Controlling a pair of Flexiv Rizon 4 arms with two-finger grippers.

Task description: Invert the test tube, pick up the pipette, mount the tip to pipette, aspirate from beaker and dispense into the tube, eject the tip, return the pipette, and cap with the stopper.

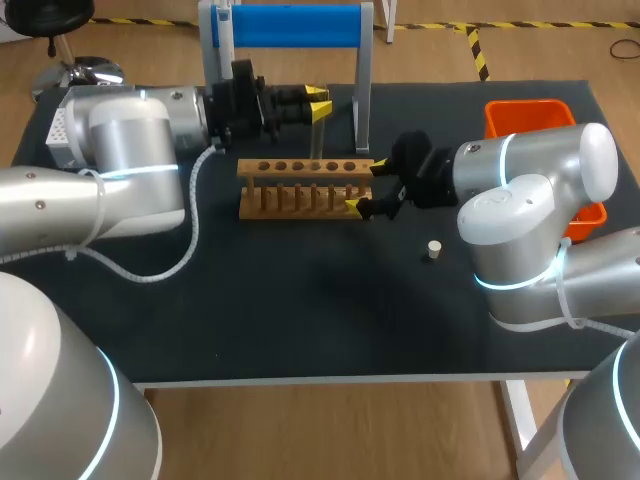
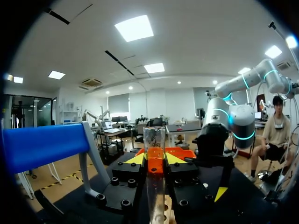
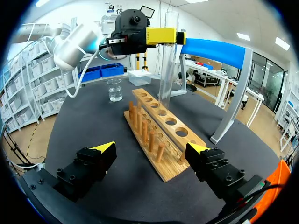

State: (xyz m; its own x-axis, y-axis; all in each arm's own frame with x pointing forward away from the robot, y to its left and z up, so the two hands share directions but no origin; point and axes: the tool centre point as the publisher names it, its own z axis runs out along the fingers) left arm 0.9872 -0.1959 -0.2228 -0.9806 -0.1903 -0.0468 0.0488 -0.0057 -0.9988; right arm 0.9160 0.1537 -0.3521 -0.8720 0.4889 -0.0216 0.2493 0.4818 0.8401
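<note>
Gripping tube (image 2: 154, 140) upright between yellow tips, left claw (image 1: 318, 103) hangs over rack (image 1: 300, 190). Tube's top sticks out above fingers; lower end reaches rack's hole row, inside hole or not: cannot tell. Right claw (image 3: 152, 148) spread wide, rack's near end between fingers, not clamped. Stopper (image 1: 433, 249) lies on counter (image 1: 300, 300) near right arm, apart from rack. Beaker (image 3: 114, 89) stands past rack's far end.

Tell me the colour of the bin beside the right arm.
Orange; the bin shows best in the head view.
</note>
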